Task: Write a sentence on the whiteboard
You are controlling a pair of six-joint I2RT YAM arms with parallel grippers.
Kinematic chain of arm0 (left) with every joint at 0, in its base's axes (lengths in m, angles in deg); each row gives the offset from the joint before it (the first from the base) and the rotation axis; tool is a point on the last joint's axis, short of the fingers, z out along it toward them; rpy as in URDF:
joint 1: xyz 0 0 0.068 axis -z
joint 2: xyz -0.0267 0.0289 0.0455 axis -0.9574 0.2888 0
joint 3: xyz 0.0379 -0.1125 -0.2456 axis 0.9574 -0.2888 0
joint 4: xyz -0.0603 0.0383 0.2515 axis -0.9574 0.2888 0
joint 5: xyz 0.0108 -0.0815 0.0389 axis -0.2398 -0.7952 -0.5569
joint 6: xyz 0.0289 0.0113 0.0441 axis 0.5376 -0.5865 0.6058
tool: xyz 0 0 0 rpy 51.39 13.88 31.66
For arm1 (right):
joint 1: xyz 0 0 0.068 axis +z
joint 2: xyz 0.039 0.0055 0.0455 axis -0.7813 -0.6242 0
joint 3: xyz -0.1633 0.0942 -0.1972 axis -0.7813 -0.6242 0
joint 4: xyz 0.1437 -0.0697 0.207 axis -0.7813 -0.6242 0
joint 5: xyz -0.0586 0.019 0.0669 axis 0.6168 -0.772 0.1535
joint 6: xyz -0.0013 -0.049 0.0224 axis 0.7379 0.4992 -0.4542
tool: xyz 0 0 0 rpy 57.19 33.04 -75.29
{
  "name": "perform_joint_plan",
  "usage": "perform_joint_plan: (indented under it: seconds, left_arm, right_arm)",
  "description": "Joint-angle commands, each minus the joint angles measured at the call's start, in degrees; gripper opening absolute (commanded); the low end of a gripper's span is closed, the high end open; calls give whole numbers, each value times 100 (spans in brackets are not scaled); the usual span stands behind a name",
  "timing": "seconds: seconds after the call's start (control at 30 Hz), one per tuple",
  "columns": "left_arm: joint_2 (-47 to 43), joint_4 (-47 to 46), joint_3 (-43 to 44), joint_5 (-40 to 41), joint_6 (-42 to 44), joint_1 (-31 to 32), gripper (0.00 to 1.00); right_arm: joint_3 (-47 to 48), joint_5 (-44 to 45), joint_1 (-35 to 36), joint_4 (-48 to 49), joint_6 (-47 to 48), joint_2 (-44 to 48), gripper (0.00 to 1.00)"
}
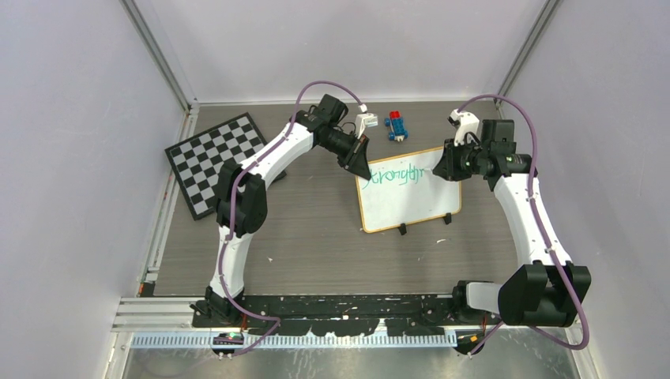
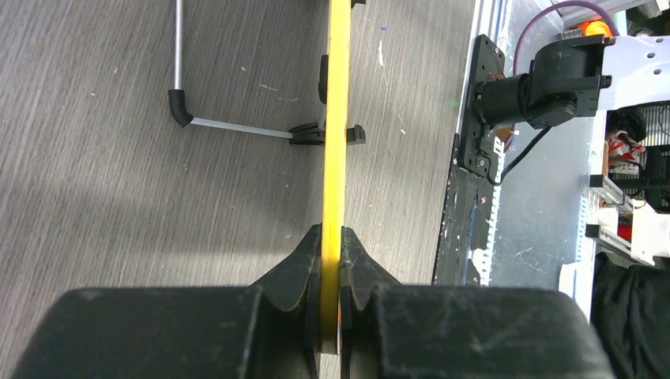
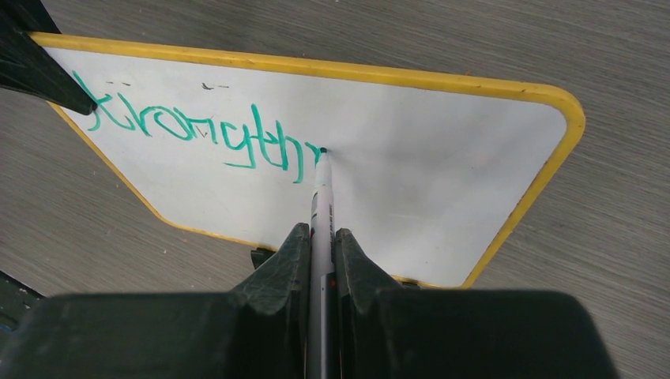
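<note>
Our right gripper (image 3: 320,237) is clenched on a white marker (image 3: 322,193), whose dark tip touches the whiteboard (image 3: 442,174) just right of the last green stroke. Our left gripper (image 2: 332,241) is clamped on the board's yellow-tan frame, at its far left corner in the overhead view. The sentence (image 3: 197,130) is one line of green handwriting near the far edge, reading roughly "Strongthr". The whiteboard sits on the grey table (image 1: 316,229) between our arms, with two black clips (image 1: 402,230) on its near edge. A checkerboard (image 1: 213,158) lies well apart to the left, and small blue and red blocks (image 1: 397,125) sit beyond the board.
</note>
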Motion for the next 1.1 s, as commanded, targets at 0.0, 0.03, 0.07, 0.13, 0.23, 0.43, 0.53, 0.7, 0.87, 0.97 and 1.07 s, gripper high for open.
perform_joint_plan:
  seconds: [0.0, 0.03, 0.07, 0.13, 0.23, 0.43, 0.53, 0.7, 0.87, 0.97, 1.07]
  left_arm:
    - [1, 82, 99, 158, 182, 59, 0]
    - [-8, 76, 88, 163, 189, 64, 0]
    - [-12, 67, 78, 164, 195, 63, 0]
    - [-13, 65, 79, 163, 190, 61, 0]
    - [-13, 58, 87, 161, 186, 59, 0]
    - [-13, 32, 78, 164, 163, 64, 0]
    - [-3, 12, 74, 166, 141, 65, 0]
    - [-10, -10, 77, 181, 137, 64, 0]
    - [13, -5, 67, 181, 152, 62, 0]
    - [14, -5, 61, 175, 154, 63, 0]
    - [14, -5, 62, 183, 158, 64, 0]
  right_arm:
    - [194, -247, -102, -80, 119, 307, 0]
    - [174, -259, -115, -85, 118, 328, 0]
    - [139, -253, -117, -86, 123, 342, 0]
    - [124, -209, -116, -86, 144, 295, 0]
    - [130, -74, -115, -18, 138, 196, 0]
    - [154, 41, -117, 143, 74, 57, 0]
    - [154, -35, -121, 247, 18, 32, 0]
    - [169, -114, -116, 166, 55, -74, 0]
    - [45, -163, -117, 57, 189, -32, 0]
    - [-50, -107, -116, 8, 296, 11, 0]
    - [-79, 6, -123, -68, 417, 11, 0]
